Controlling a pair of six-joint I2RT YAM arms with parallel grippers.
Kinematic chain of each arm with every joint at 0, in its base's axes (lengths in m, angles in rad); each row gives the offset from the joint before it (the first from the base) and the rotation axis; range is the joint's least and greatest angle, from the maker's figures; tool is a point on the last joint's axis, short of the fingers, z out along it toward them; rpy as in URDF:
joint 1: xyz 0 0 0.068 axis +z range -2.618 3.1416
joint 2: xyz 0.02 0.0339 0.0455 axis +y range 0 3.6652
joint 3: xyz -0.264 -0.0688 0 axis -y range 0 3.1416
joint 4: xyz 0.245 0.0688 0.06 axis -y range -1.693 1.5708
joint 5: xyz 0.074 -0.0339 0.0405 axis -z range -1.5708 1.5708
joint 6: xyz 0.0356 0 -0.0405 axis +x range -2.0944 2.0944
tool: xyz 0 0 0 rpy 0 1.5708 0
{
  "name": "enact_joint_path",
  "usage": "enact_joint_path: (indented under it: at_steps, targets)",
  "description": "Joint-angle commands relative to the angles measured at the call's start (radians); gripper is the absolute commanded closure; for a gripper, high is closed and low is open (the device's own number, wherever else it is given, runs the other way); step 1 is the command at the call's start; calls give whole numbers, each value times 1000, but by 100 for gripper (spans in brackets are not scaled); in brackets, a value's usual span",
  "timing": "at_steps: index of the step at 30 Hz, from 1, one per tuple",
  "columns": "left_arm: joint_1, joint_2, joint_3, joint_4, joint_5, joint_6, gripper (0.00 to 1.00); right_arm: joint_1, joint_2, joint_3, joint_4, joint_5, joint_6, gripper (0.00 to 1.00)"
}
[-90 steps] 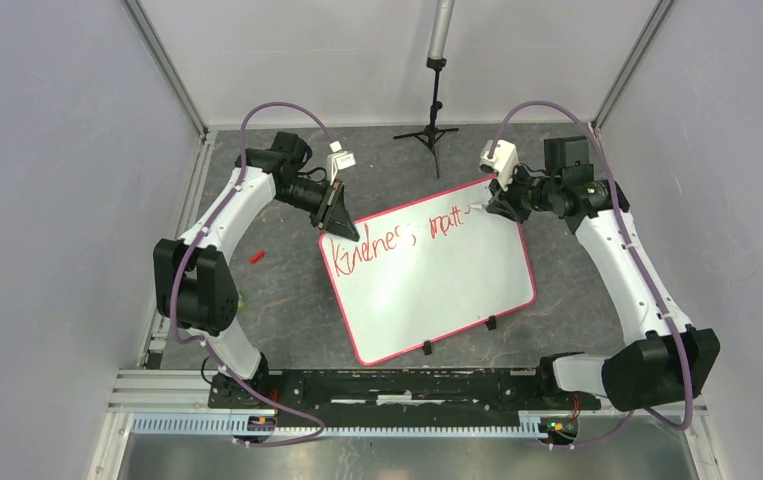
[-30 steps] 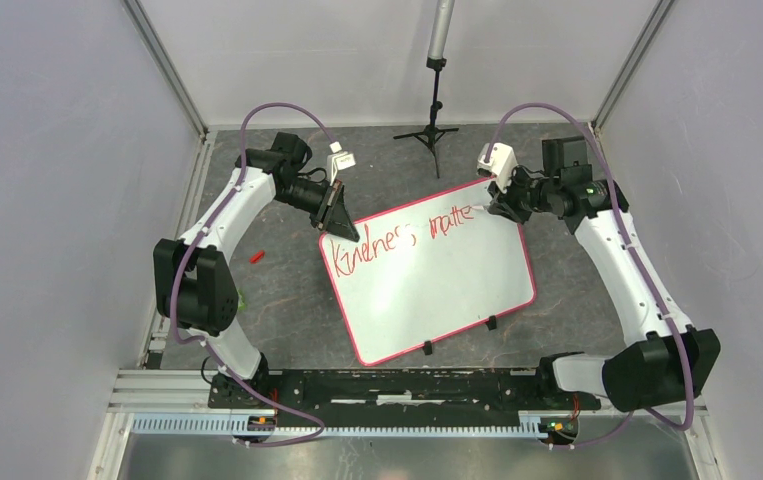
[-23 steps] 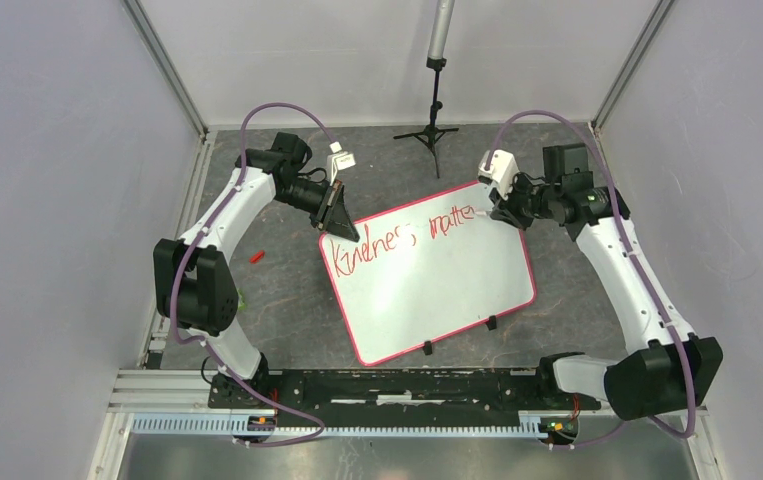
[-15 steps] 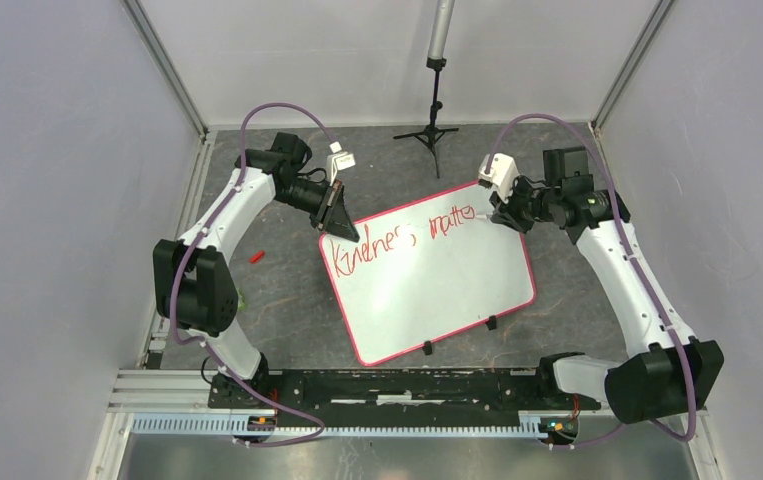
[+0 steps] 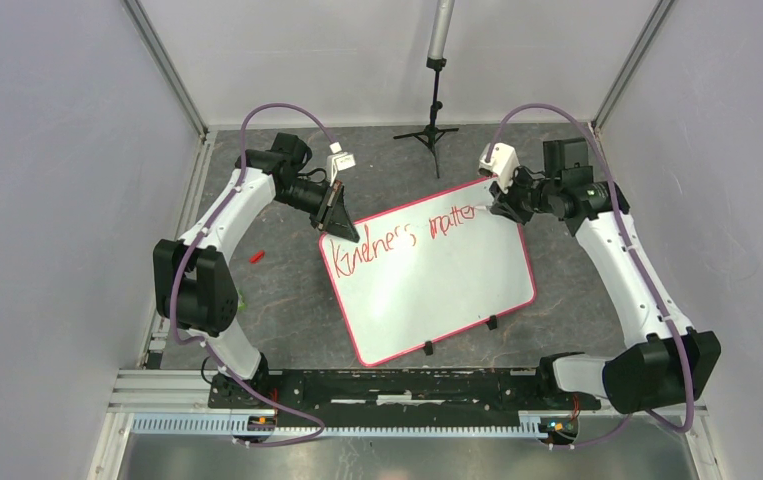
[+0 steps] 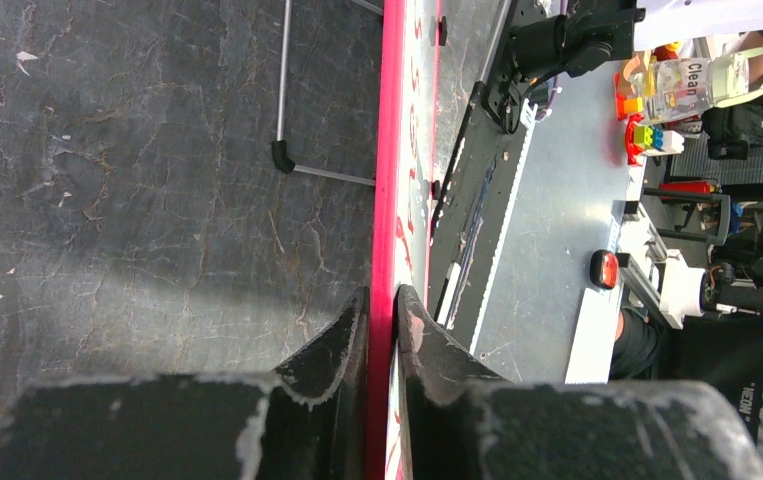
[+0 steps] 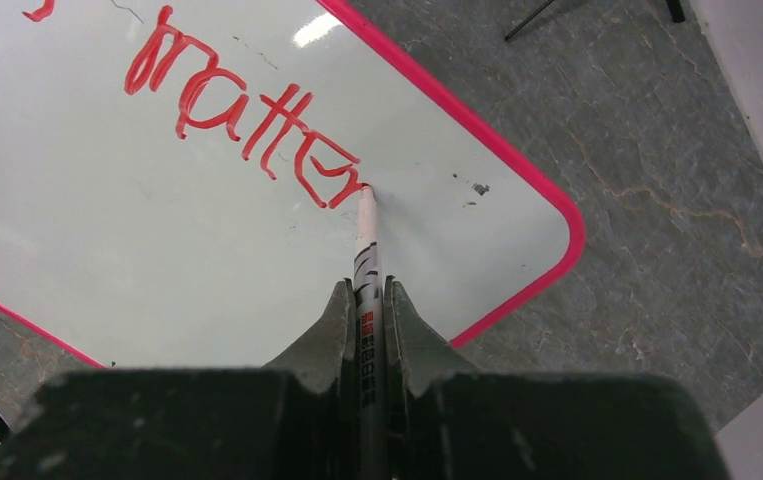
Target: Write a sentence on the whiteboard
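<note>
With the whiteboard (image 5: pixel 437 290) propped up at a slant and its rim clamped by the left fingers (image 6: pixel 342 335), the right fingers (image 7: pixel 335 325) grip the marker (image 7: pixel 367 260), which points straight ahead of them, its tip touching the sentence (image 7: pixel 247 110) at its last stroke.

Overhead and close wrist views share the whiteboard (image 5: pixel 437 290).

— Fig. a, left arm?
— Elbow bent, forearm reaching inward; left gripper (image 6: pixel 382 300) pinches the whiteboard (image 6: pixel 389 150) rim.
— Fig. b, right arm?
— Extended forward, wrist turned inward; right gripper (image 7: pixel 367 295) clamps a marker (image 7: pixel 366 225).
</note>
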Motion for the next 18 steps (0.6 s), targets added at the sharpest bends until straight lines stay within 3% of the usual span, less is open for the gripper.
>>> enact_joint_path:
  at_steps: [1, 18]
  targets:
    - [-5, -22, -5, 48, -70, 9, 98, -16, 16, 48, 51, 39, 10, 100]
    - [-5, -27, -5, 48, -62, 8, 97, -48, -30, 59, -6, -4, -22, 100]
